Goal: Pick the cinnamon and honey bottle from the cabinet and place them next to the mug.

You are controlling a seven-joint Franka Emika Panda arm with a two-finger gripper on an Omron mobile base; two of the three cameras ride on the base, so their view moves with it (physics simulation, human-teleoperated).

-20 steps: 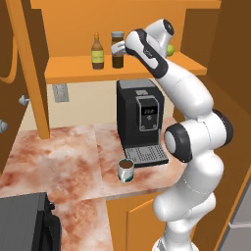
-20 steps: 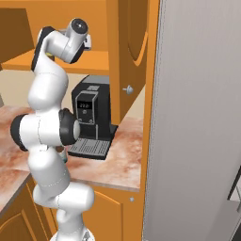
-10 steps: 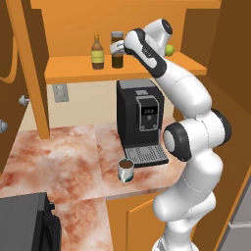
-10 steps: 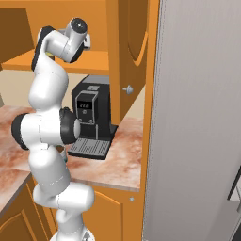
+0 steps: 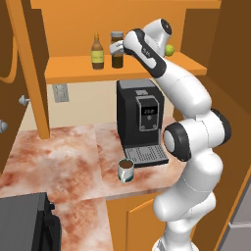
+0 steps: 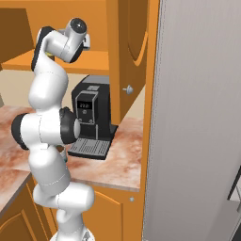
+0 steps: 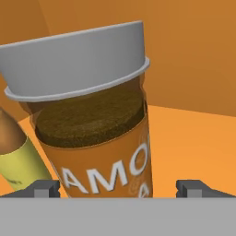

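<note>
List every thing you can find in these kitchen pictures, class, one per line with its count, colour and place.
cinnamon: 1, dark brown with grey lid, on the cabinet shelf.
honey bottle: 1, amber, yellowish label, shelf, left of the cinnamon.
cabinet: 1, orange, on the wall above the counter.
green fruit: 1, green, shelf behind the arm.
coffee machine: 1, black, on the counter.
mug: 1, pale grey, brown inside, before the machine.
counter: 1, reddish marble.
pincer: 1, dark tips either side of the cinnamon, open.

Even, bright rendered light, no glare. Soft shadow under cabinet (image 5: 122,66) shelf. Base views slightly soft; hand view sharp, close-up.
</note>
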